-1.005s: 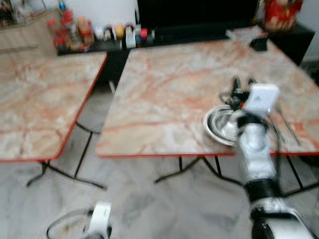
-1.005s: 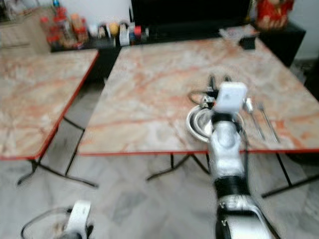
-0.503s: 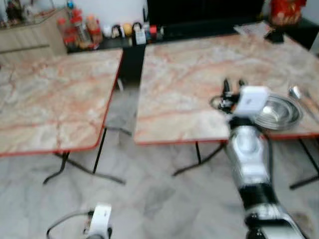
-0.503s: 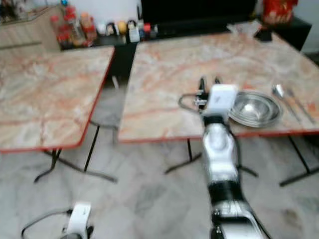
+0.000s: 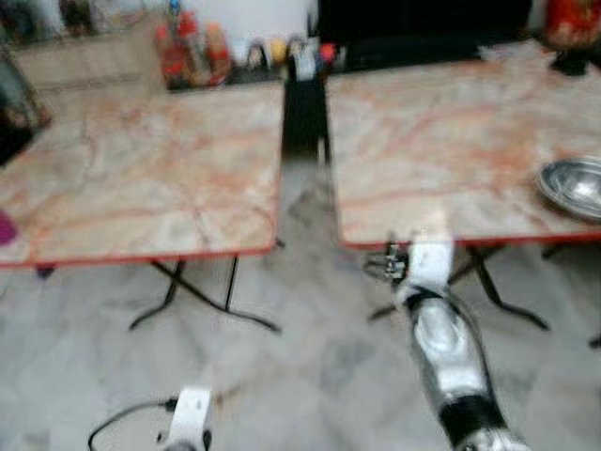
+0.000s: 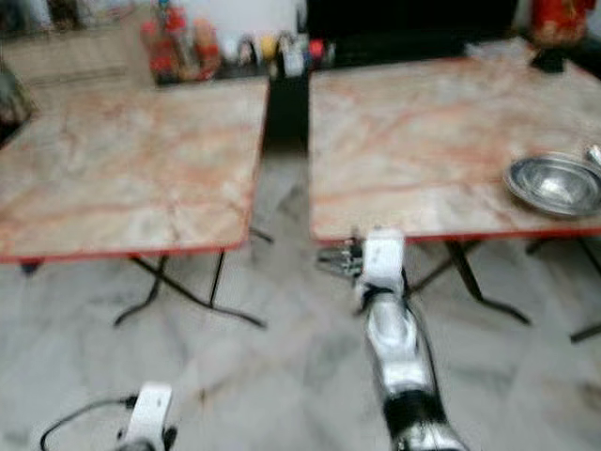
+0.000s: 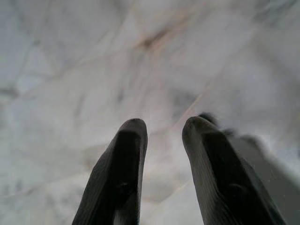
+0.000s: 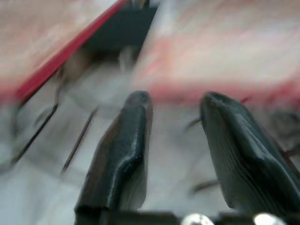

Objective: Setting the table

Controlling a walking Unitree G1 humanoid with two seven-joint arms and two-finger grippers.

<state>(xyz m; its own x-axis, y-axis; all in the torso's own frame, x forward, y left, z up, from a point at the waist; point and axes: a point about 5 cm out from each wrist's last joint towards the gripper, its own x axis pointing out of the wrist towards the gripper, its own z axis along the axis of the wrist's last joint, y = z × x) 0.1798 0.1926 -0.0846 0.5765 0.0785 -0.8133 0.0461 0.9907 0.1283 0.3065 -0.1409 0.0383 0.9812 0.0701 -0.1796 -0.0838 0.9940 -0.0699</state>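
Observation:
A steel bowl (image 6: 554, 183) rests near the front edge of the right marble table (image 5: 432, 141), at the far right of the blurred eye views. My right gripper (image 5: 387, 264) is held out over the floor, just in front of and below that table's red edge, well to the left of the bowl. In the right wrist view its fingers (image 8: 126, 140) stand open and hold nothing, facing the table edge and legs. My left gripper (image 7: 161, 126) hangs over the floor, open and holding nothing; its arm (image 5: 188, 423) shows low on the left.
A second marble table (image 5: 141, 178) stands to the left, with a narrow gap between the two and a dark stand (image 5: 305, 103) behind it. Bottles and jars (image 5: 188, 52) line a counter at the back. Folding table legs (image 5: 202, 296) reach onto the marble floor.
The camera has swung left, so the bowl now sits at the picture's right edge. My right gripper, earlier over the table beside the bowl, is now lower, in front of the table edge.

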